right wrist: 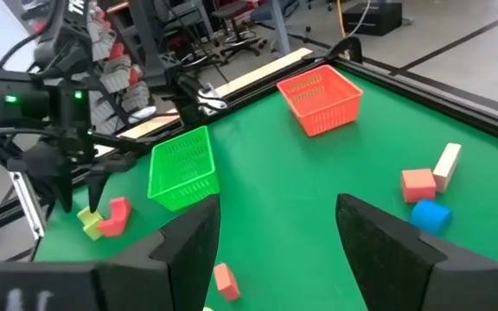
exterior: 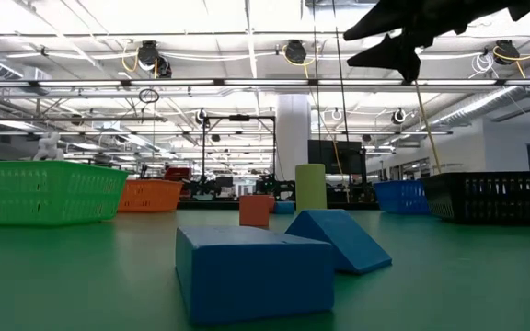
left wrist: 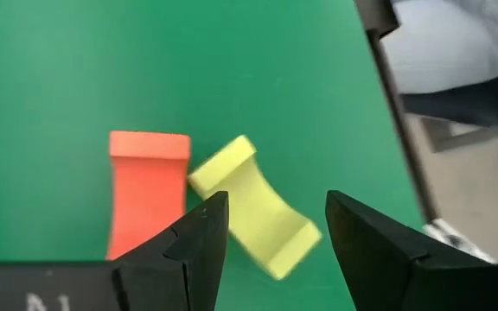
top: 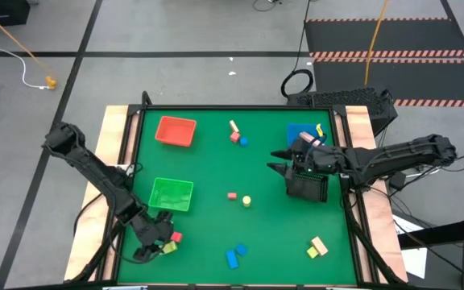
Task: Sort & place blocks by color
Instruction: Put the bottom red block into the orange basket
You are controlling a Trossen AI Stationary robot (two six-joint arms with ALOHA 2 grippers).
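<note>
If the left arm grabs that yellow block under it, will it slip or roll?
The yellow block looks rigid with flat faces, so it probably won't roll. It lies skewed to the left gripper's open fingers, so it may twist, perhaps nudging the red block beside it.

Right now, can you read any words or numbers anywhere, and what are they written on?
White marks on the dark body of the left gripper, at the left wrist view's bottom edge: cut off, cannot be read.
Blocks such as the yellow block, red basket, green basket: no writing shows.
</note>
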